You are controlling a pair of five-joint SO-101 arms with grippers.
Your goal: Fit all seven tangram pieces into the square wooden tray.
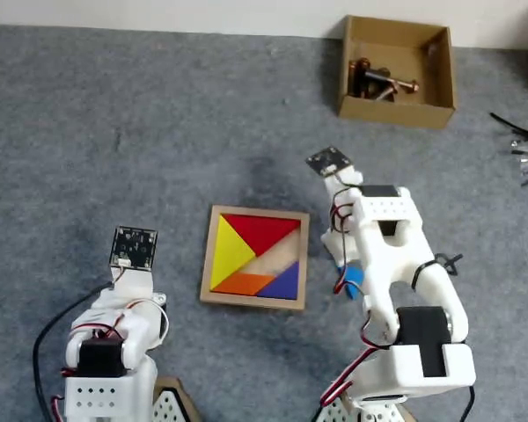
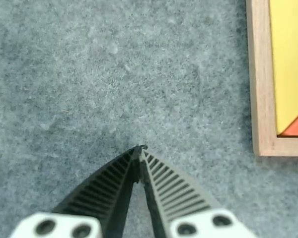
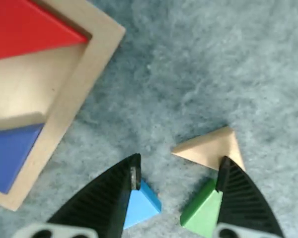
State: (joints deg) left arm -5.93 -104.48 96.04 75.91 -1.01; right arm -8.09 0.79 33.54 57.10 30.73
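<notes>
Jaws shut, the left gripper (image 2: pixel 140 148) sits near the square wooden tray (image 1: pixel 208 255), which holds a red wooden triangle (image 1: pixel 262 231), yellow wooden triangle (image 1: pixel 229 251), orange wooden piece (image 1: pixel 246 283) and dark-blue wooden piece (image 1: pixel 284 281) (four in, three to go). The right gripper (image 3: pixel 179 166), jaws open, hangs over the loose light-blue wooden triangle (image 3: pixel 139 206), green wooden piece (image 3: pixel 201 210) and pale wooden triangle (image 3: pixel 211 148).

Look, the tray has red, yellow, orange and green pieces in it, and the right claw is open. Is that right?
Almost. The tray holds a red piece, a yellow piece, an orange piece and a blue piece, not a green one; the high view shows it. The green piece lies outside, by the right gripper, which is open.
</notes>
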